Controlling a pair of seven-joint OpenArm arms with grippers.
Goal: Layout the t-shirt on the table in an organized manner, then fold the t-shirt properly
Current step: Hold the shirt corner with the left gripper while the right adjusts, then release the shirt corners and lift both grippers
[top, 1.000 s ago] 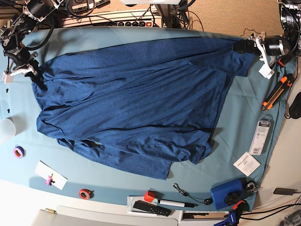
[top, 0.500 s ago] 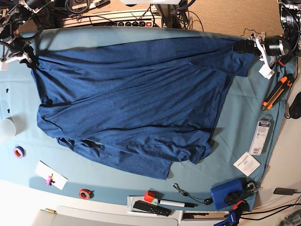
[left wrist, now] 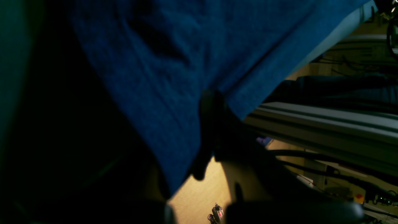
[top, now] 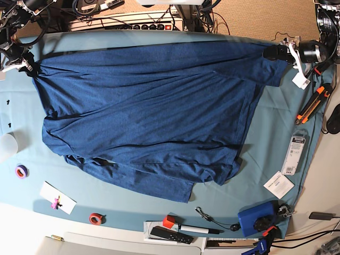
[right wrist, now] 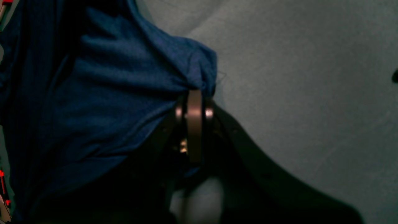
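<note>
Overhead view of the table (top: 276, 138), covered in light teal cloth, with the dark blue t-shirt (top: 149, 111) spread across most of its surface; the lower part of the shirt lies doubled in loose folds near the table's front. The right gripper (top: 31, 67), at the table's far corner on this view's left, is clenched on one corner of the shirt, its fingers (right wrist: 194, 124) pressed together with bunched fabric between them. The left gripper (top: 276, 53), at the opposite far corner, pinches the shirt's other corner, its dark fingers (left wrist: 211, 124) clamped over the fabric edge. An orange-handled cutter (top: 313, 104), a roll of red tape (top: 96, 218) and a blue box (top: 257, 218) lie along the table's borders.
</note>
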